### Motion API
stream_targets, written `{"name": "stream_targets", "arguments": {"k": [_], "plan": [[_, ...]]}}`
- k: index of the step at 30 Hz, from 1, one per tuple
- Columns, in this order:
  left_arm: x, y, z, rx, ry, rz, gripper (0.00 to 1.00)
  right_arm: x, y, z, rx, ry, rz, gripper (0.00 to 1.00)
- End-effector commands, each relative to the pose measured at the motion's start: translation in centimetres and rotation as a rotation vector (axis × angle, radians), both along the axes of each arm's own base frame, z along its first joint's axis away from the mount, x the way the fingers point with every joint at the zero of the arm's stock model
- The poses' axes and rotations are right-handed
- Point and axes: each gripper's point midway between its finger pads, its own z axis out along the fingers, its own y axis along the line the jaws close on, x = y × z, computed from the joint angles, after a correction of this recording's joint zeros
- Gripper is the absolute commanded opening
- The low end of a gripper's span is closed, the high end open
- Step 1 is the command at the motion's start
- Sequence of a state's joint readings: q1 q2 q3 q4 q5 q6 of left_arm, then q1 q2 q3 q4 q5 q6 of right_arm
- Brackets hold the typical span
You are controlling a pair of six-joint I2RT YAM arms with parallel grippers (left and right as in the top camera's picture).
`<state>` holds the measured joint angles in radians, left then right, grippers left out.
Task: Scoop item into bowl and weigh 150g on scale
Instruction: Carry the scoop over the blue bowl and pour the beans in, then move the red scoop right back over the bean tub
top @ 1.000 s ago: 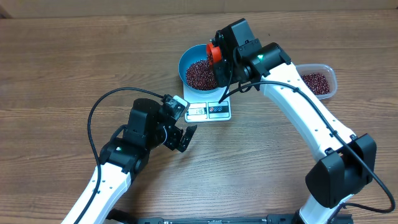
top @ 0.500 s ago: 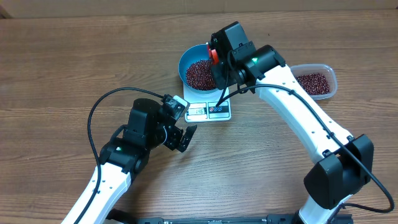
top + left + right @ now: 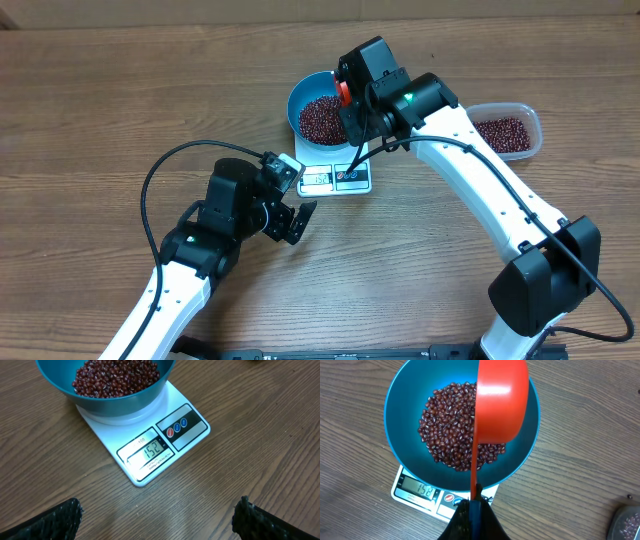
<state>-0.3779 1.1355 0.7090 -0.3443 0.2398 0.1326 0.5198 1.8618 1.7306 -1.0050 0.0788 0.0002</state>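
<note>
Wood table (image 3: 100, 100) with scale (image 3: 340, 180), tub (image 3: 537, 130)

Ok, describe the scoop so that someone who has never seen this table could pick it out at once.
Near the middle of the wooden table sits a white scale with a blue bowl of red-brown beans on it. Over that bowl, the right gripper holds the scoop by its thin handle. It is the only bright orange-red thing there, a rounded cup.

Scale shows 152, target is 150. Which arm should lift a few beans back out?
Right. The right pincer is shut on the red scoop, held over the beans in the blue bowl. The left pincer is open, empty, short of the scale.
</note>
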Motion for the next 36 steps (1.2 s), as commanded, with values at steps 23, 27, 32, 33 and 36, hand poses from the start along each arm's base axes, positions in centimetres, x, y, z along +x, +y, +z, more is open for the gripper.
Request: {"name": "stream_targets", "arguments": {"k": [23,27,32,33,36], "plan": [[0.4,-0.2,0.8,-0.020,-0.009,0.002,1.00,0.1,1.2,1.1,0.080,0.008,0.036,0.04],[0.4,-0.2,0.8,-0.020,-0.009,0.002,1.00,-0.1,1.4,1.3,0.191,0.066,0.054,0.04],[0.4,-0.2,0.8,-0.020,-0.009,0.002,1.00,-0.2,0.8,3.3,0.437,0.155,0.091,0.04],[0.4,-0.2,0.8,-0.020,-0.009,0.002,1.00,-0.1,0.5,3.7,0.476,0.164,0.094,0.04],[0.4,-0.2,0.8,-0.020,-0.009,0.002,1.00,-0.1,-0.8,5.7,0.613,0.183,0.121,0.04]]}}
